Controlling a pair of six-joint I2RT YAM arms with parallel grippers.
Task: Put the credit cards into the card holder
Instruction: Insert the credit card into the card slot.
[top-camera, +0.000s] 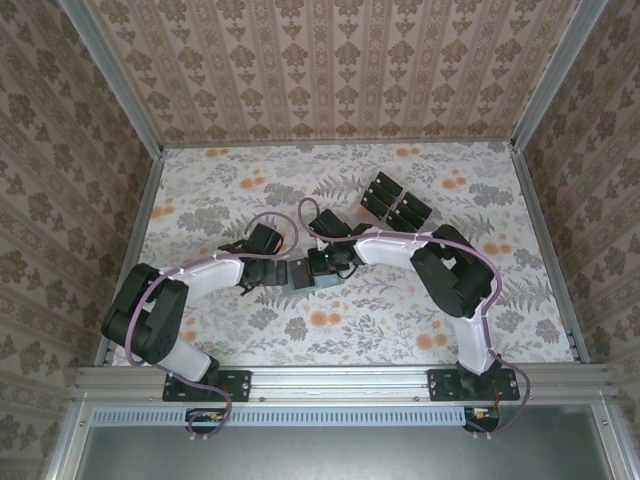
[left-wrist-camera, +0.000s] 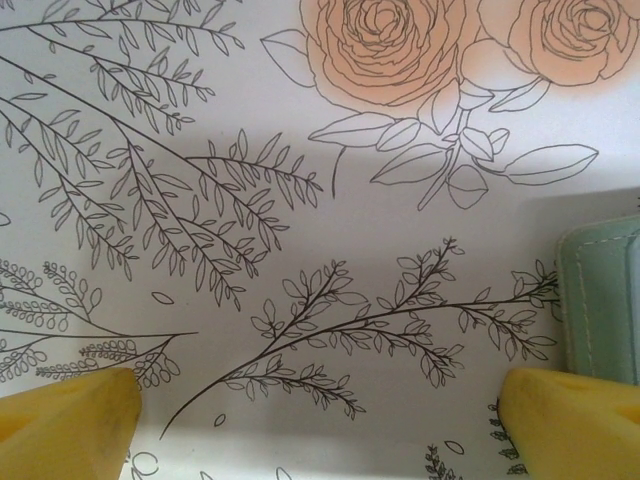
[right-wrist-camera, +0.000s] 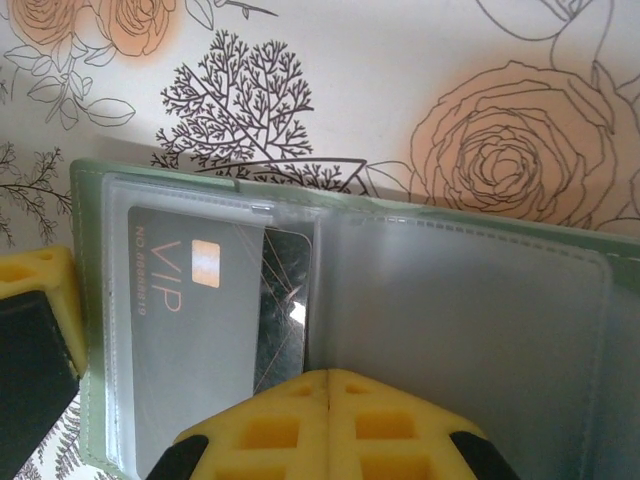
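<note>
Where the two arms meet in the top view, the card holder (top-camera: 298, 276) lies on the flowery table (top-camera: 250, 190). The left gripper (top-camera: 272, 277) is just to the left of the holder, and the right gripper (top-camera: 322, 270) is at its right side. From up here I cannot tell how the jaws stand. The black credit cards (top-camera: 395, 200) sit in a bunch well away from the holder, up and to its right. In the left wrist view, the left gripper (left-wrist-camera: 320, 430) has its two yellow fingers (left-wrist-camera: 70, 425) far apart, with only the table cloth between them. The green edge of the card holder (left-wrist-camera: 605, 300) is just above the right finger. In the right wrist view, the card holder (right-wrist-camera: 90, 300) lies open, with clear pockets inside. A grey VIP card (right-wrist-camera: 200, 300) sits in the holder's left pocket. The right gripper (right-wrist-camera: 330, 420) is at the holder's near edge, by the fold in its middle, and its yellow fingers are pressed together. One more yellow finger (right-wrist-camera: 35, 285) stands just beside the holder's left edge.
</note>
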